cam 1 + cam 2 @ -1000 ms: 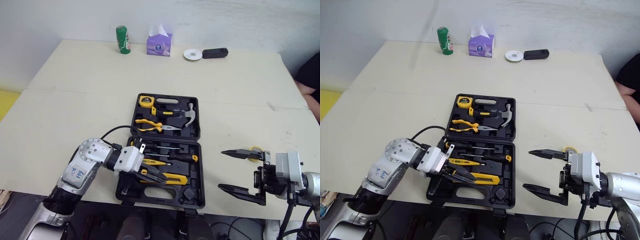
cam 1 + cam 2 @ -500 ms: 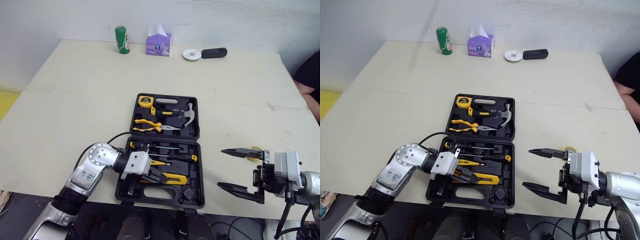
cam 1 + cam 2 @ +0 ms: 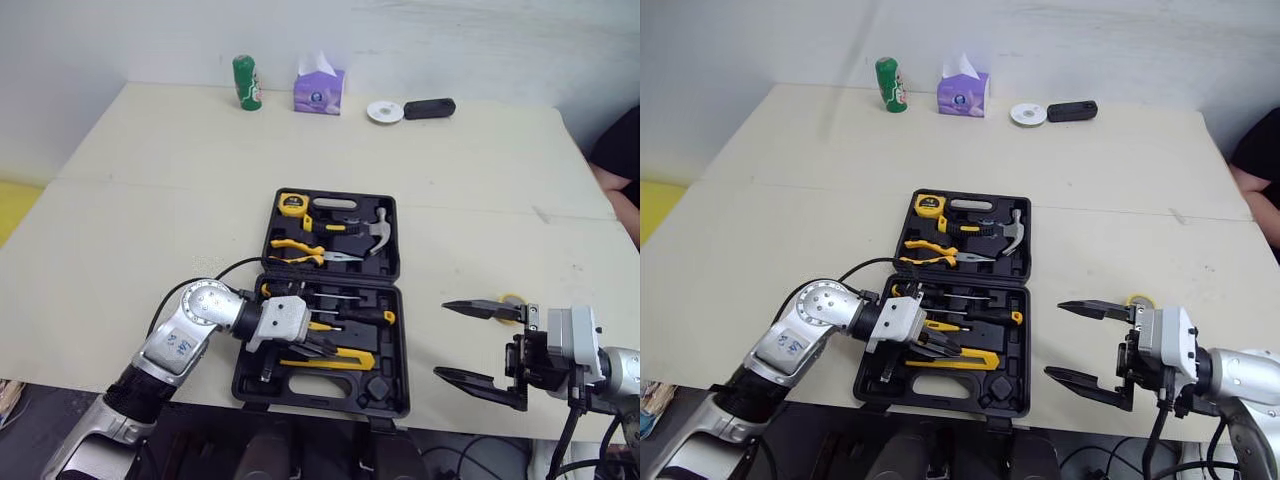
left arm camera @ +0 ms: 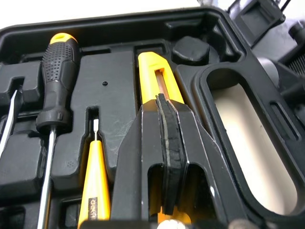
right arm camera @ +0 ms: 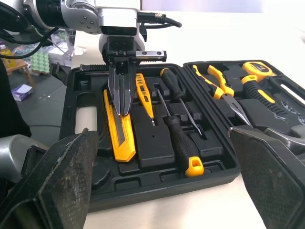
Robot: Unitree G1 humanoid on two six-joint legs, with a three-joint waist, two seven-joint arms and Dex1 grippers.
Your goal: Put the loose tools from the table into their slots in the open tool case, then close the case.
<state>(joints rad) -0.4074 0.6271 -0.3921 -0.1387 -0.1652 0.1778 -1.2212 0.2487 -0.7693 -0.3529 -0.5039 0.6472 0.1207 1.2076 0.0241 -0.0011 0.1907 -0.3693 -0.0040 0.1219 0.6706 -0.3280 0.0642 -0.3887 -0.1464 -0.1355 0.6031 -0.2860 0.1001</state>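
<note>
Pointing onto yellow utility knife (image 5: 119, 138) in near half of tool case (image 3: 398, 340): left hand (image 3: 325, 350), fingers shut together, gripping nothing. Right hand (image 3: 442, 338) wide open, empty, beside case. Risk: knife may sit proud, blocking closure.

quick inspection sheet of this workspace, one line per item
surface: pale beige table, no spills seen
job's things: open black plastic tool case; yellow tape measure, yellow-handled pliers and steel hammer in far half; black-handled screwdriver and yellow utility knife in near half
clutter: green can, purple tissue box, white disc, black oblong object along far edge; small yellow item beside right hand, too hidden to identify
hands: left hand shut, over the utility knife; right hand open, right of the case
cables: black cable loops from left wrist
surroundings: pale wall; person's dark sleeve at right edge
</note>
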